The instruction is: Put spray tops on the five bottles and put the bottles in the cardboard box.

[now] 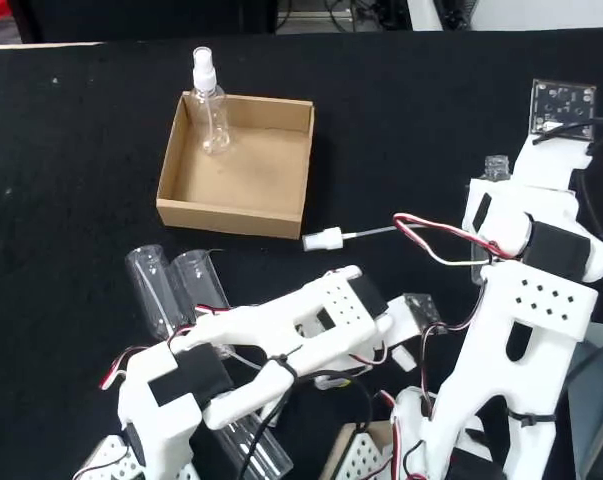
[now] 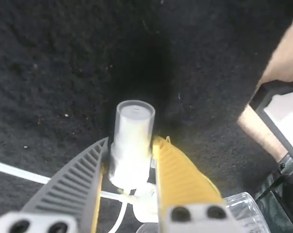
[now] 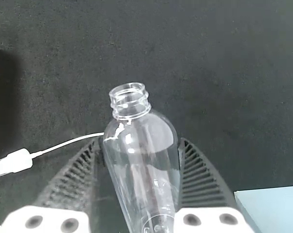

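Note:
My right gripper is shut on a clear bottle whose threaded neck has no top; from above the neck pokes out past the right arm's wrist at the right side of the table. My left gripper is shut on a white spray top with a clear cap, low over the black cloth near the table's front middle. A second spray top lies loose in front of the cardboard box. One capped bottle stands in the box's back left corner.
Two clear bottles lie side by side left of the left arm, and a third lies under it near the front edge. A light blue sheet sits at the right edge. A tan board lies close to the left gripper.

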Available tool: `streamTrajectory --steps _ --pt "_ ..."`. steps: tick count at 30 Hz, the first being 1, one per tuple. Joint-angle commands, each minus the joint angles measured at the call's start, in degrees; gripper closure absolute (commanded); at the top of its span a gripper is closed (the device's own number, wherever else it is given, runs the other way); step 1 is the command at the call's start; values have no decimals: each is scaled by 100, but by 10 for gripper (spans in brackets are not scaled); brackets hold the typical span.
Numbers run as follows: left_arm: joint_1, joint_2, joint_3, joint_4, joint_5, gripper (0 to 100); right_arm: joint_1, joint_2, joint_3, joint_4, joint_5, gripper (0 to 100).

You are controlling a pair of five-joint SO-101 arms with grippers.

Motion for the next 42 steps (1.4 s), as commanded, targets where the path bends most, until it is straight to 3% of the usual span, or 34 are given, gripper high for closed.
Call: streamTrajectory --steps 1,12,24,32,42 --pt "-84 -721 -84 105 44 972 53 -31 -48 -132 62 932" --pt "-927 -2084 127 97 193 971 53 -31 -48 -132 62 933" --pt "-1147 -3095 136 70 756 971 0 -31 -40 -132 62 934" --pt "-1455 -3727 611 -519 791 971 0 -31 84 -193 62 933" --pt "-1982 -4545 901 -905 1354 971 -141 -31 119 -255 35 934"
